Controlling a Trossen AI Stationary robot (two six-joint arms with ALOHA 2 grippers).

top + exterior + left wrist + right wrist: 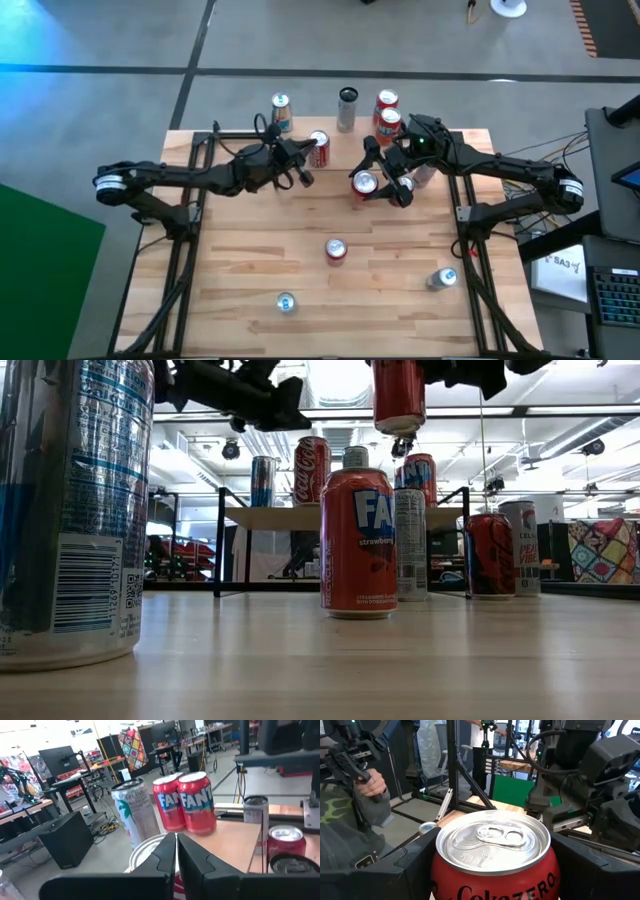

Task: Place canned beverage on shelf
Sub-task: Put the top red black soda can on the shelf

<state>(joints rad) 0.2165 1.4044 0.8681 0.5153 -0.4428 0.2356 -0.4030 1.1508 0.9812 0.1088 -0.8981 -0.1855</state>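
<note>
Now the right pincer point(381, 186), centre frame, clamped a red aluminium Coke Zero can point(492, 855) aloft, shelf-bound; the left pincer point(305, 165) sat closed, empty, beside a shelved red can point(319, 147).

Count from the overhead shot: ten cans total. Three loose ones sit on the near half of the table point(240, 270): a red one point(336, 250) and two silver-blue ones point(286, 303), point(441, 279). Six sit up around the shelf point(330, 140), one more's in a gripper point(383, 186). One shelf, two arms.
</note>
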